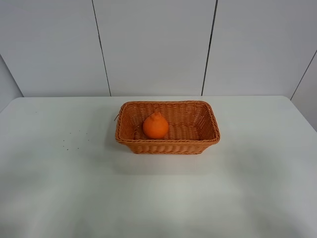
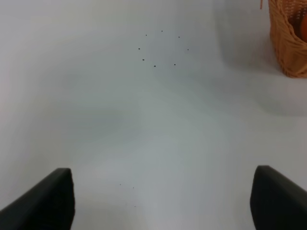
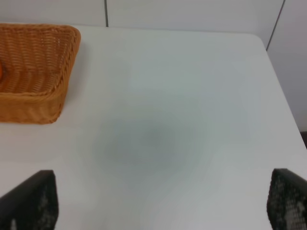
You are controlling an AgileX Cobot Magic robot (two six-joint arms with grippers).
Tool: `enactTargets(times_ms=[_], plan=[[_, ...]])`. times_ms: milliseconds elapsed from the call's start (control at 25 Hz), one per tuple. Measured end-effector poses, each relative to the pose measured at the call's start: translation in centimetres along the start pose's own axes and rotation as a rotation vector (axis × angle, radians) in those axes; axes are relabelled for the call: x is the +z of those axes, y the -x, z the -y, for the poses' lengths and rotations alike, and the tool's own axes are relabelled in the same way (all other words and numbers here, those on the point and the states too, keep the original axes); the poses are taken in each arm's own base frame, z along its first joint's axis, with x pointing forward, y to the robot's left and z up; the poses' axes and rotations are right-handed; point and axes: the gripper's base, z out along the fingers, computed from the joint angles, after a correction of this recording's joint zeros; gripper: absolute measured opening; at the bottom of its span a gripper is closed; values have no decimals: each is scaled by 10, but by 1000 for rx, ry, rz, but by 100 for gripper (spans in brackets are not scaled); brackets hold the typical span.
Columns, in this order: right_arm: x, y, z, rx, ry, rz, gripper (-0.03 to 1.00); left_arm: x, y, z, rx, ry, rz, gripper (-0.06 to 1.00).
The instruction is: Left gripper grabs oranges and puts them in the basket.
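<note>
The orange (image 1: 155, 126) sits inside the basket (image 1: 168, 145), left of the basket's middle and resting on the woven floor. It is bright, round and pebbly, with a knobbed top pointing toward twelve o'clock in the high view. The basket is orange-brown wicker, rectangular, with flared sides and a braided rim, standing at the centre of the white table (image 1: 257, 188).

My left pincer (image 2: 163, 203) is wide open: its two dark fingers (image 2: 45, 201) show only at the opposite lower corners of my left wrist view, well apart, with nothing between them but bare table. It holds nothing and touches nothing. A corner of the basket shows at about two o'clock in that view, well away from the fingers. A loose ring of small dark specks (image 2: 160, 48) marks the table at roughly twelve o'clock.

My right pincer (image 3: 163, 203) is likewise spread wide and empty, over bare table, with the basket's end at ten o'clock.
</note>
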Motion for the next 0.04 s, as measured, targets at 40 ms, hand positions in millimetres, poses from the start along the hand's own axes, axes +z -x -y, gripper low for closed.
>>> enactTargets(times_ms=[40], plan=[[0, 0, 0, 0, 0, 0, 69, 0, 0, 0, 0, 0, 0, 85]])
